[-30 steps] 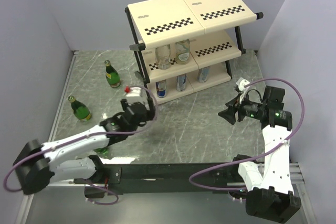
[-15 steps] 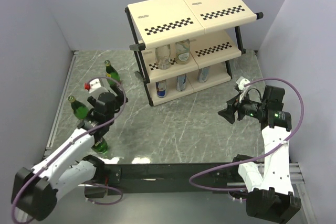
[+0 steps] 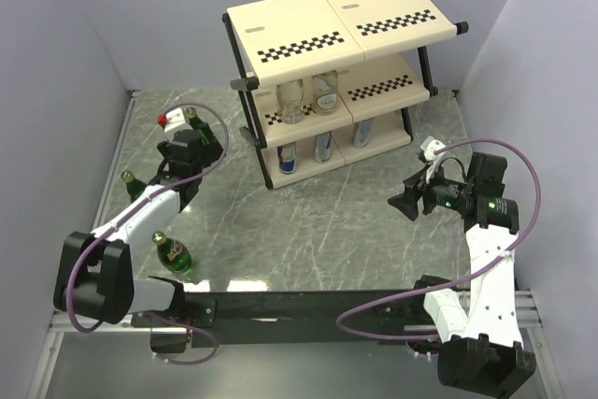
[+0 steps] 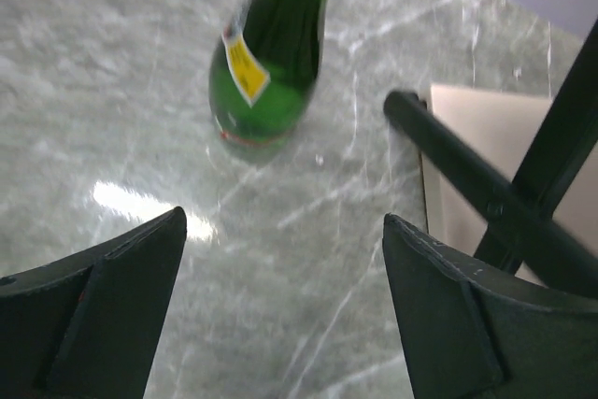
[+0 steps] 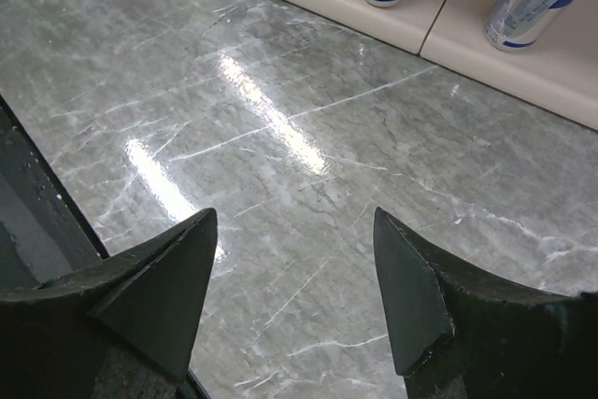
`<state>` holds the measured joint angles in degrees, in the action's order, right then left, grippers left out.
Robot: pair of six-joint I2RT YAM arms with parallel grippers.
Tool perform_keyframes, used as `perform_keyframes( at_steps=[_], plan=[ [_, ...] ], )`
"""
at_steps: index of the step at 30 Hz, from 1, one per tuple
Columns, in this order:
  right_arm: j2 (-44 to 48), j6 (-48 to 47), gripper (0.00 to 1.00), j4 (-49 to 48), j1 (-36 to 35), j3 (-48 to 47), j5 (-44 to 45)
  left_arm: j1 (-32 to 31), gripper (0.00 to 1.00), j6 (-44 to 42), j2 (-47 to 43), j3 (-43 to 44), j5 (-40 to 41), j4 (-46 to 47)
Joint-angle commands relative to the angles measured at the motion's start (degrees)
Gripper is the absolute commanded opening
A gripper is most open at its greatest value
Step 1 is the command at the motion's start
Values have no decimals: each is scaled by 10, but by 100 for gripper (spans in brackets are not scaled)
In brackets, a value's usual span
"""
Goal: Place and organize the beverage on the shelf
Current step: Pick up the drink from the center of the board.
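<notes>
- Five of the eight drinks were shelved: two clear bottles (image 3: 324, 92) stood on the left half of the middle tier of the shelf (image 3: 327, 21), and three cans (image 3: 323, 146) stood in a row on the bottom tier.
- Three green bottles were not yet shelved. All stood upright on the tabletop (image 3: 327, 221), left of the shelf. The far bottle (image 4: 266, 72) was nearest the shelf, the middle bottle (image 3: 133, 181) was by the left wall, and the near bottle (image 3: 175, 257) was close to the arm bases.
- By my reckoning the task was a little past halfway, with the green ones to be fetched one at a time.
- The left pincer (image 4: 280, 324) was spread wide and held nothing. It pointed at the far bottle, which stood ahead of it and apart from both fingers, so a grasp looked like the step in hand.
- The right pincer (image 5: 294, 296) was likewise spread and bare. It hung over the tabletop in front of the bottom tier, well apart from the cans.
- A black tube (image 4: 486, 203) of the shelf frame ran just right of the far bottle and could snag the right finger on approach.
- The left arm's purple cable (image 3: 217, 128) looped between that bottle and the shelf.
</notes>
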<state>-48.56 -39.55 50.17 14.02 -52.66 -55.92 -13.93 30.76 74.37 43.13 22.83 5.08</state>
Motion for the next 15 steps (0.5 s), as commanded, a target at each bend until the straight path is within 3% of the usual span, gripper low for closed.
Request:
perform_keyframes(
  at_steps=[1,15],
  plan=[
    [4,-7,74,-7,-3,0,-5,15,90,-33,16,51,5,23],
    [-1,-20,74,5,-3,-4,-10,57,77,-91,127,208,8,-46]
  ],
)
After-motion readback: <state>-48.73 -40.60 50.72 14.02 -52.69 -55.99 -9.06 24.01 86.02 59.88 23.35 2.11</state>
